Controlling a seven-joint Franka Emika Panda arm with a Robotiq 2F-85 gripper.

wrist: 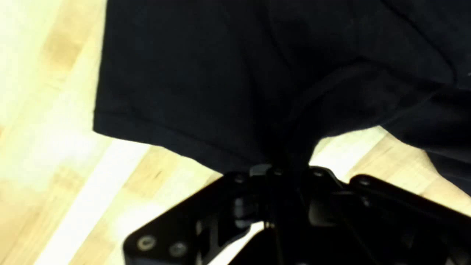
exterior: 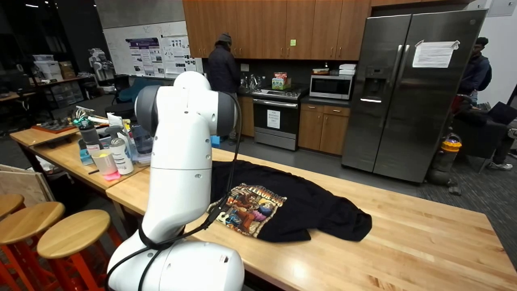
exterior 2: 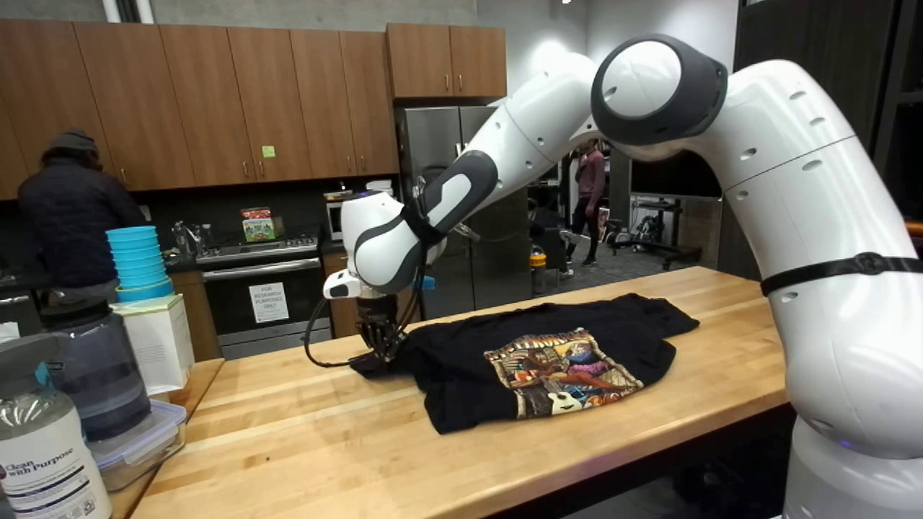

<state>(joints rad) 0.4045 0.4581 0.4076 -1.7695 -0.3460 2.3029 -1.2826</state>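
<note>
A black shirt (exterior 2: 461, 393) with a colourful printed graphic (exterior 2: 566, 375) lies spread and wrinkled on the wooden table (exterior 2: 310, 447). My gripper (exterior 2: 381, 352) points down at the shirt's far-left end in this exterior view, low over the tabletop. In the wrist view the dark cloth (wrist: 184, 73) bunches into folds that run in between the fingers of the gripper (wrist: 297, 176), which is shut on it. A hemmed edge of the cloth spreads out left of the fingers. Another exterior view shows the shirt (exterior: 311, 206) partly behind the arm, with the gripper hidden there.
A spray bottle (exterior 2: 50, 440), a dark pitcher (exterior 2: 101, 382), a lidded container (exterior 2: 140, 440) and stacked blue cups (exterior 2: 138, 259) stand at the table's end. Wooden stools (exterior: 74, 234) are beside the table. A person (exterior: 223, 66) stands by the counter. A cable (exterior 2: 317, 346) loops beside the gripper.
</note>
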